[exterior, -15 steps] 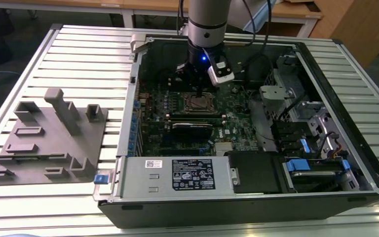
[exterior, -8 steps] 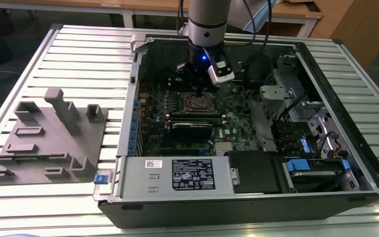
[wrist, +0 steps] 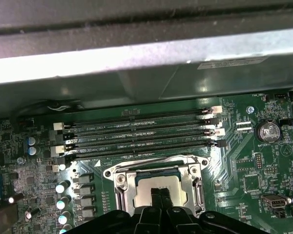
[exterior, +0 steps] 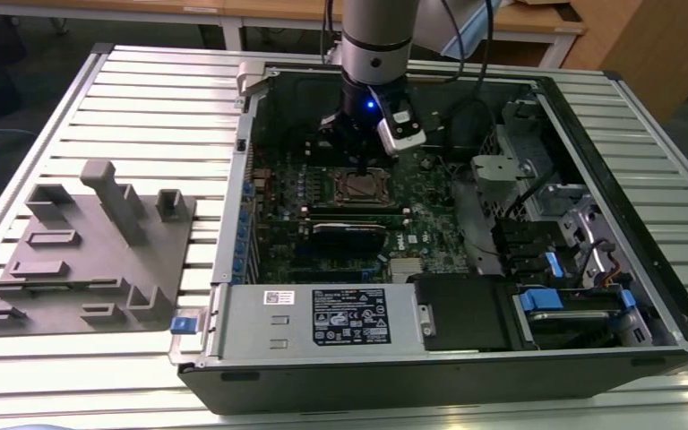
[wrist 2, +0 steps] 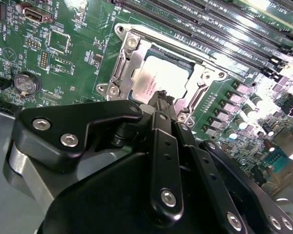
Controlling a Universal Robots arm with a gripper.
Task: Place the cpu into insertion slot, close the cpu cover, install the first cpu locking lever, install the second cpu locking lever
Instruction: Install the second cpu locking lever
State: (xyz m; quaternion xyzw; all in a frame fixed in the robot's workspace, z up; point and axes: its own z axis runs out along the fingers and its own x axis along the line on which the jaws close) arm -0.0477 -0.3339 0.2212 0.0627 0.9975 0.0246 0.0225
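Now dull silver-grey cpu [wrist 2: 163,79] seated in insertion slot [wrist 2: 121,66], gripper [wrist 2: 161,97] above

The end effector [exterior: 360,159] hangs just above the insertion slot [exterior: 365,187] on the green motherboard [exterior: 422,202].

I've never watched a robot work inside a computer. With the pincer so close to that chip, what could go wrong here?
1. The pincer is right at the cpu in the insertion slot; a skewed push might damage the chip or the socket.
2. The cpu cover frames the chip closely, so the tips could catch on it.
3. The memory slots run close by; a sideways slip could strike them.
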